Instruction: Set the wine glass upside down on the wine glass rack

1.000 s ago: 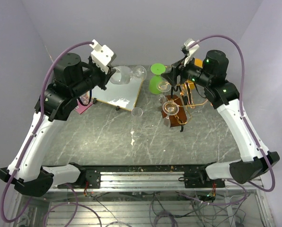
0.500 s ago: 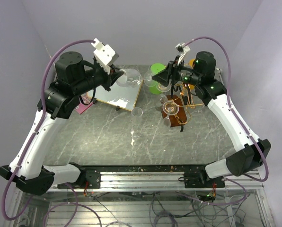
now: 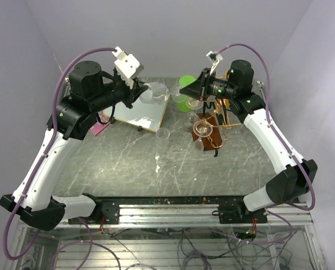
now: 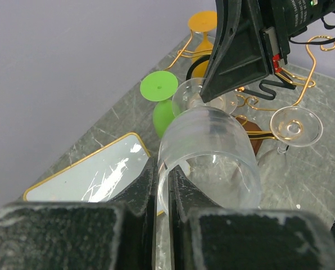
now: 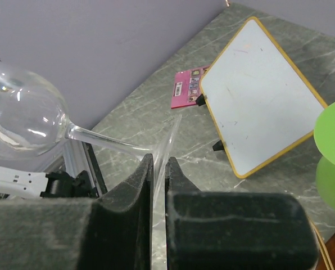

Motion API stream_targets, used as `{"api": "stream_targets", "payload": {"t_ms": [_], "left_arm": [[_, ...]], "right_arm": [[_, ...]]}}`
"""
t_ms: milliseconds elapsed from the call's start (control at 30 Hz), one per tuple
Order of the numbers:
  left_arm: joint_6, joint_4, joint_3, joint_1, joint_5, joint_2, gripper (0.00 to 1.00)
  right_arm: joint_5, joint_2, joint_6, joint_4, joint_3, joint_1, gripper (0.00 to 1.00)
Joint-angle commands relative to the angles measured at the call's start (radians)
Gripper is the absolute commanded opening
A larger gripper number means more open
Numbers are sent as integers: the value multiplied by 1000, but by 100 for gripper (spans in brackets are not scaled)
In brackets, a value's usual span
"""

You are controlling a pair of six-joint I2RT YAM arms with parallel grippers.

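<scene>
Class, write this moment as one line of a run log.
phase: mid-air handover | left tool: shut on wine glass rim | right tool: shut on its foot | wine glass rack: this glass not yet hung

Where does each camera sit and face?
Top external: above and behind, facing down at the grey marbled table; both arms show.
Left wrist: past the left gripper, shut on the clear wine glass, toward the gold wire rack.
Right wrist: past the right gripper, pinching the glass's foot, toward the white framed board.
Shared: both wrists see the glass.
</scene>
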Motion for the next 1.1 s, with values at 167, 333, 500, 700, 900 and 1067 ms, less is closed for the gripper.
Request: {"api": "stream_targets", "payload": {"t_ms": [167, 333, 500, 700, 900, 1067], "left_arm": [[4, 66, -52, -5, 95, -34, 34], [18, 45, -94, -5, 99, -66, 52], [65, 6, -112, -5, 72, -103, 62], [104, -22, -136, -5, 19, -131, 69], [109, -32, -162, -6, -37, -154, 81], [90, -35, -189, -5, -61, -167, 92]], "right_arm": [[18, -16, -65, 48, 20, -59, 0], [26, -43, -79, 45, 22, -117, 0], [59, -90, -127, 30, 24, -184, 0], [160, -151, -218, -48, 85, -287, 0], [358, -215, -385, -176, 192, -360, 0], [614, -252, -526, -256, 287, -392, 0]]}}
